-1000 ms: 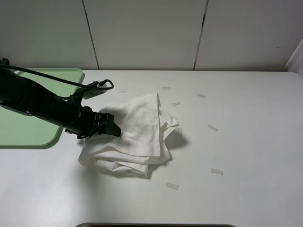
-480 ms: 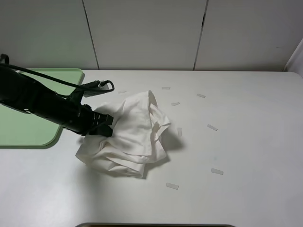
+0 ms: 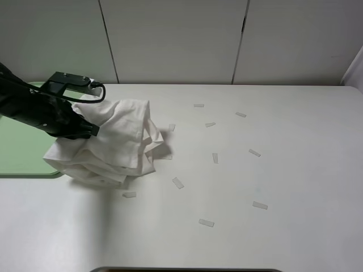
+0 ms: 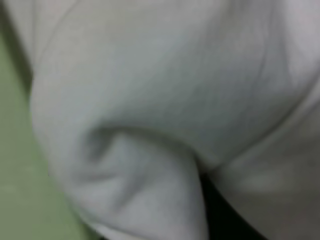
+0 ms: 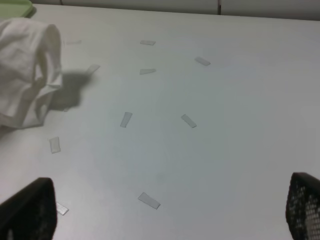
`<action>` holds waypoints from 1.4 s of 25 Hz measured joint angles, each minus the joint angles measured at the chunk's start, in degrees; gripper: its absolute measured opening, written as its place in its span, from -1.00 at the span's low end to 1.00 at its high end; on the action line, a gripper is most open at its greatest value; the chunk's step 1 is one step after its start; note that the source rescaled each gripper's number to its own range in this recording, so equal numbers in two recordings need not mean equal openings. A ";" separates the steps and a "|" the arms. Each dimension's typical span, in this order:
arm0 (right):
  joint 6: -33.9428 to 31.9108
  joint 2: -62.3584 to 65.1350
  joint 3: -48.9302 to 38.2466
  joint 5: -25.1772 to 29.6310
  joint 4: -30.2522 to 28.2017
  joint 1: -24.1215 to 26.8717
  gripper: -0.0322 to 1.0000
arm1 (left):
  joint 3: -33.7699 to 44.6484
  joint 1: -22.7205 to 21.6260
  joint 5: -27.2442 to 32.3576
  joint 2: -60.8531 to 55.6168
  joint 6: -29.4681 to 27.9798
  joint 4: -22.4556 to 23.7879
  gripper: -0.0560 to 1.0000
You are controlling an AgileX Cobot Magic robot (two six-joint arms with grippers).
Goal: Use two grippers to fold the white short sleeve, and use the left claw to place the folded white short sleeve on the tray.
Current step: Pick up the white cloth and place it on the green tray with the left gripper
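Left claw (image 3: pixel 91 129) clenching bunched white short sleeve (image 3: pixel 113 141), bundle overhanging tray (image 3: pixel 22 153) edge and tabletop (image 3: pixel 272 170). Right claw (image 5: pixel 165 220) gaping, empty. Risk: loose folds spilling, hem snagging rim.

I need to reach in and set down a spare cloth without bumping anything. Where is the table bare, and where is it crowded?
The table is barest along its right side, beyond the scattered paper strips, and across the near edge below them. The left is crowded: the left gripper holds the bunched white short sleeve over the edge of the tray.
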State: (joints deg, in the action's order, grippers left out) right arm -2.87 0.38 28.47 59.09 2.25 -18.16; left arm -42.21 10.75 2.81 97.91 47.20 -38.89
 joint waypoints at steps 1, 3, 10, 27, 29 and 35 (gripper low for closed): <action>0.00 0.00 0.00 0.00 0.00 0.00 1.00 | 0.00 -0.75 -0.10 0.00 -2.81 3.41 -0.64; 0.00 0.00 0.00 0.00 0.00 0.00 1.00 | 0.00 -1.81 -0.10 0.00 -6.23 7.56 -0.64; 0.00 0.00 0.00 0.00 0.00 0.00 1.00 | 0.04 -11.58 -4.90 0.00 -26.23 30.93 -0.64; 0.00 0.00 0.00 0.00 0.00 0.00 1.00 | -1.35 -18.78 -11.95 2.53 -23.60 36.03 -0.65; 0.00 0.00 0.00 0.00 0.00 0.00 1.00 | -2.21 -18.93 -10.94 2.91 -23.56 37.65 -0.65; 0.00 0.00 0.00 0.00 0.00 0.00 1.00 | -6.42 -19.06 -5.10 2.99 -23.81 44.72 -0.65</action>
State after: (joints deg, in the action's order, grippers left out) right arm -2.87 0.38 28.47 59.09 2.25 -18.16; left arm -48.63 -8.31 -2.29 100.90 23.38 5.83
